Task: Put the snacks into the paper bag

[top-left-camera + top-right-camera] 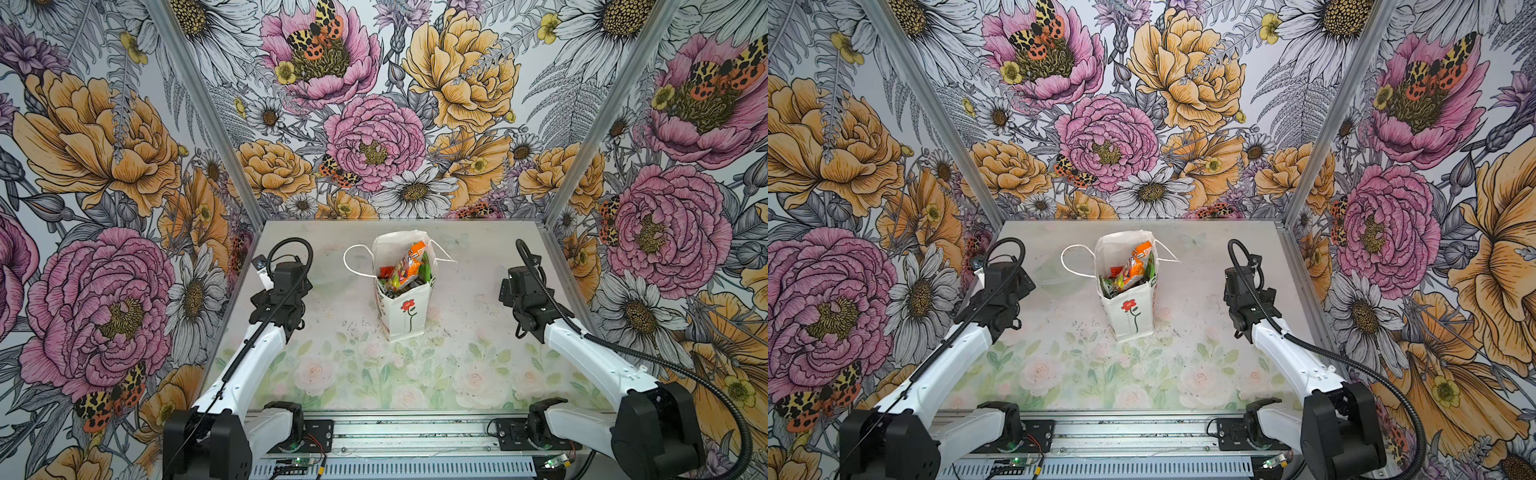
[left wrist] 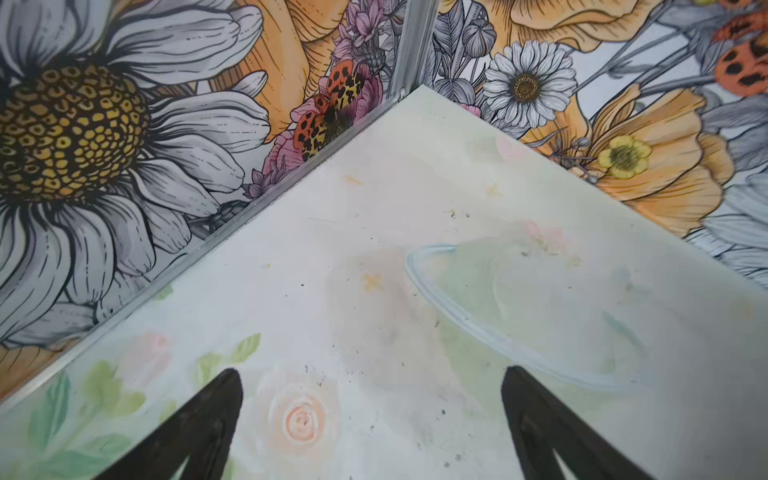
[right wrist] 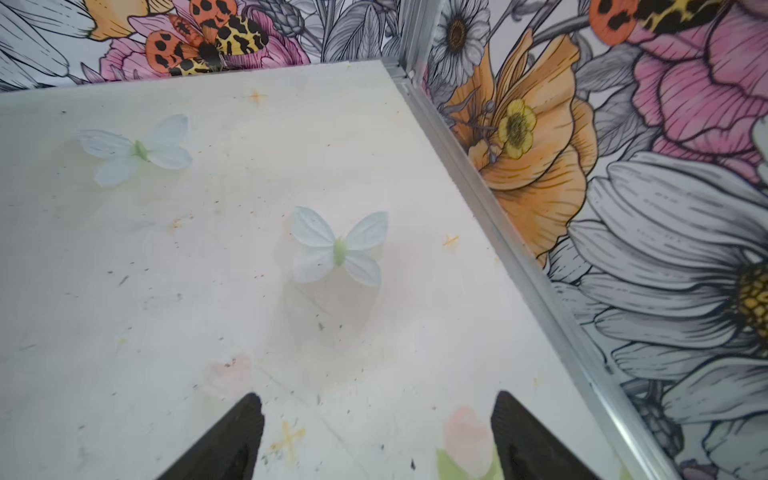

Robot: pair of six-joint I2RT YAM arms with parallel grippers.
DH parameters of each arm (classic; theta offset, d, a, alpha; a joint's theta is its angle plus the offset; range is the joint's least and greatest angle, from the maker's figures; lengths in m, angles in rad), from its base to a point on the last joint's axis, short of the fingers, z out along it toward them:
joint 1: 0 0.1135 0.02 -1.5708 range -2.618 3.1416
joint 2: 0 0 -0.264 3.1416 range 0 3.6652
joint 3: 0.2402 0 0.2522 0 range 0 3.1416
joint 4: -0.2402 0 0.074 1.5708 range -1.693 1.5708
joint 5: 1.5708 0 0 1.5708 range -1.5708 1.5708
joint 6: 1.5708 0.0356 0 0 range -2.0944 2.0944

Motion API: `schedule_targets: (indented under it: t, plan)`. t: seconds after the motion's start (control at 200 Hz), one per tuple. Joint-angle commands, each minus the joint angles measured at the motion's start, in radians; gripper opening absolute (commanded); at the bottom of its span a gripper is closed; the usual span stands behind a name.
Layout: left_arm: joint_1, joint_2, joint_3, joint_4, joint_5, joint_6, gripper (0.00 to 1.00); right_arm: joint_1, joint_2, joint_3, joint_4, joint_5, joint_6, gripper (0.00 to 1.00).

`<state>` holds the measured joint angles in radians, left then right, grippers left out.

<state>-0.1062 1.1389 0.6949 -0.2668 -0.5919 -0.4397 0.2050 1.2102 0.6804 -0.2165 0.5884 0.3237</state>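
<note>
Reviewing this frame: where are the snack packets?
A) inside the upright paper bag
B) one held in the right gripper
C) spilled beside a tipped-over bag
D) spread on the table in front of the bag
A: the snacks poke out of the open top of the paper bag, which stands upright, while the left gripper and right gripper are open and empty.

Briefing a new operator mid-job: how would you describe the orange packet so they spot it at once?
Find the white paper bag standing upright near the middle of the table, a red flower drawn on its near side. Look into its open top: the orange packet stands tallest among the snacks. The green and yellow packets beside it sit lower.
</note>
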Motion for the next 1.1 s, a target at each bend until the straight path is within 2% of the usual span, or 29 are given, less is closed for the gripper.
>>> schedule_targets:
  t: [0.0,0.095,0.17,0.205,0.235,0.28,0.37,0.455,0.596,0.756,0.801,0.811,0.831,1.096]
  plan:
    - [0.006,0.074,-0.05,0.369,-0.063,0.207,0.99,-0.007,0.066,-0.066,0.36,0.104,-0.167,0.88]
    - [0.017,0.162,-0.113,0.562,-0.011,0.286,0.99,-0.011,0.136,-0.137,0.539,0.068,-0.233,0.89]
    - [0.02,0.225,-0.234,0.875,0.089,0.387,0.99,-0.021,0.196,-0.171,0.657,0.0,-0.303,0.89]
    - [0.022,0.264,-0.301,1.053,0.138,0.449,0.99,-0.02,0.207,-0.161,0.655,-0.022,-0.329,0.89]
    - [0.019,0.28,-0.331,1.119,0.167,0.468,0.99,-0.022,0.215,-0.171,0.687,-0.04,-0.37,0.89]
    - [0.036,0.311,-0.365,1.215,0.278,0.476,0.99,-0.03,0.213,-0.199,0.756,-0.077,-0.414,0.9]
    - [0.047,0.44,-0.387,1.392,0.402,0.512,0.99,-0.063,0.181,-0.25,0.837,-0.179,-0.423,0.91]
    - [0.074,0.395,-0.345,1.225,0.455,0.484,0.99,-0.107,0.144,-0.282,0.858,-0.31,-0.404,0.91]
    - [0.115,0.411,-0.32,1.205,0.474,0.439,0.99,-0.17,0.156,-0.342,1.01,-0.554,-0.324,0.91]
    - [0.114,0.41,-0.32,1.208,0.472,0.438,0.99,-0.191,0.328,-0.311,1.139,-0.479,-0.285,0.93]
    - [0.114,0.414,-0.322,1.22,0.473,0.44,0.99,-0.204,0.31,-0.277,1.027,-0.466,-0.255,0.94]
    - [0.114,0.413,-0.322,1.218,0.472,0.44,0.99,-0.211,0.315,-0.279,1.041,-0.474,-0.253,0.98]
    - [0.114,0.411,-0.321,1.211,0.473,0.437,0.99,-0.219,0.326,-0.281,1.069,-0.482,-0.249,1.0]
    - [0.114,0.413,-0.322,1.214,0.473,0.437,0.99,-0.222,0.32,-0.281,1.056,-0.478,-0.241,1.0]
